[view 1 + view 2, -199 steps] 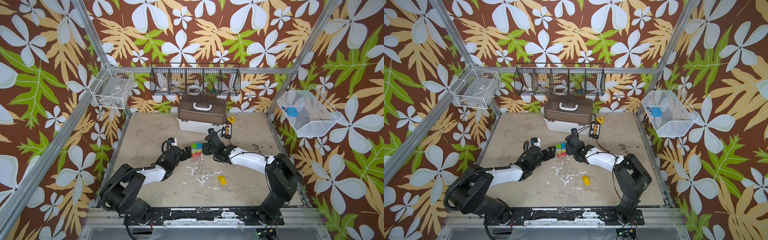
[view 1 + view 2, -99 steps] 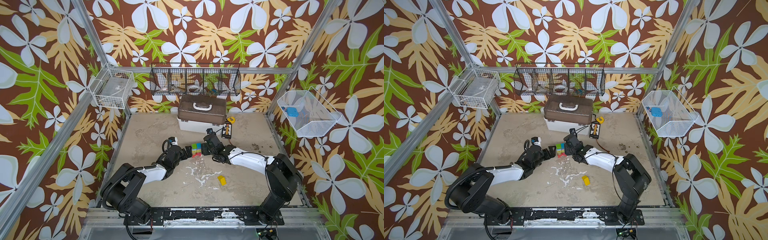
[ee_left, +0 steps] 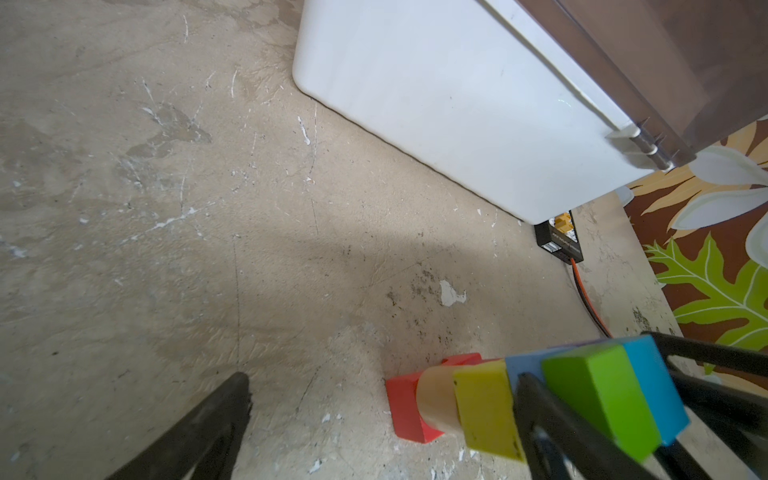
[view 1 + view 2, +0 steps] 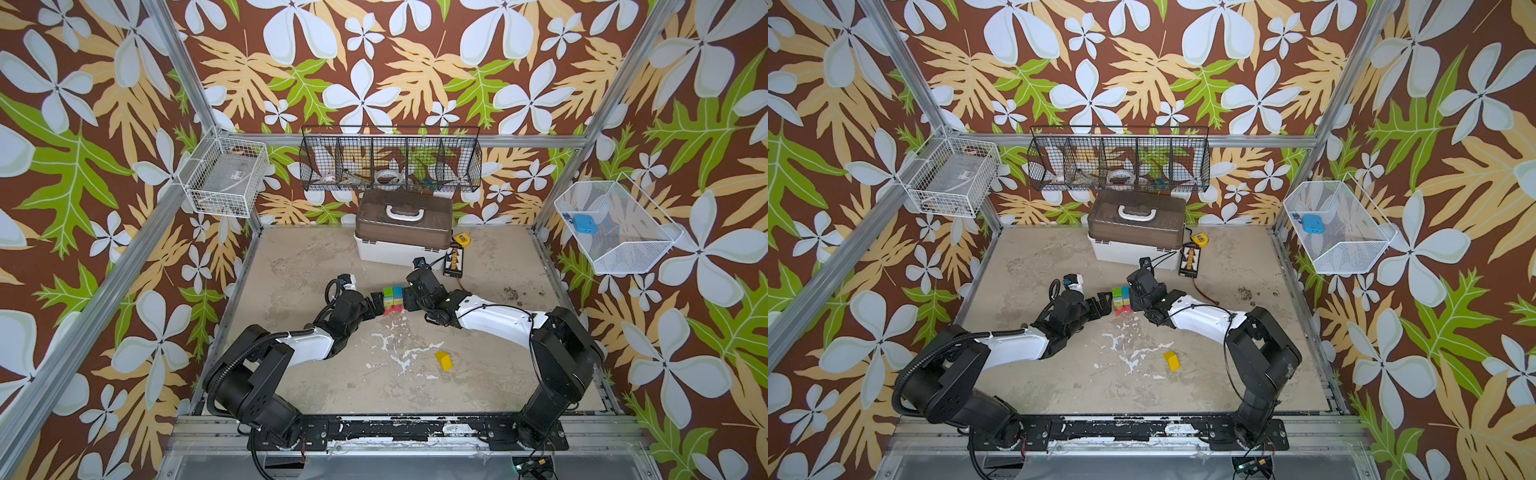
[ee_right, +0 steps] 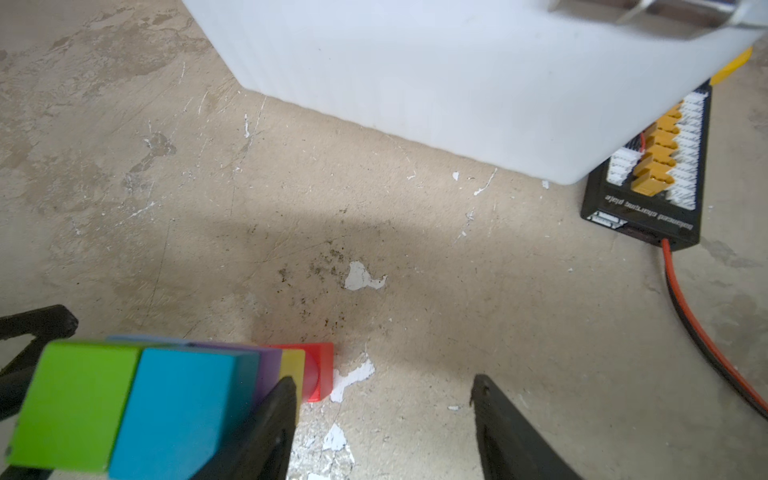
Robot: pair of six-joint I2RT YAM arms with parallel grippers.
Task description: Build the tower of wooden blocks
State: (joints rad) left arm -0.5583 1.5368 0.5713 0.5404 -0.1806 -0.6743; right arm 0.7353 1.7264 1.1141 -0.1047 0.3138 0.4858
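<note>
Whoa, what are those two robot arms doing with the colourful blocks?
They are building a block tower in the middle of the table. It stands on a red piece, with a green block and a teal block on top. The left gripper sits on one side of it and the right gripper on the other, both with jaws open and gripping nothing. A yellow piece lies alone nearer the front, not yet on the tower.

We see bright, even light, a soft shadow on the floor [image 5: 291, 232], and the tower [image 5: 178, 399] blurred in wrist views.
</note>
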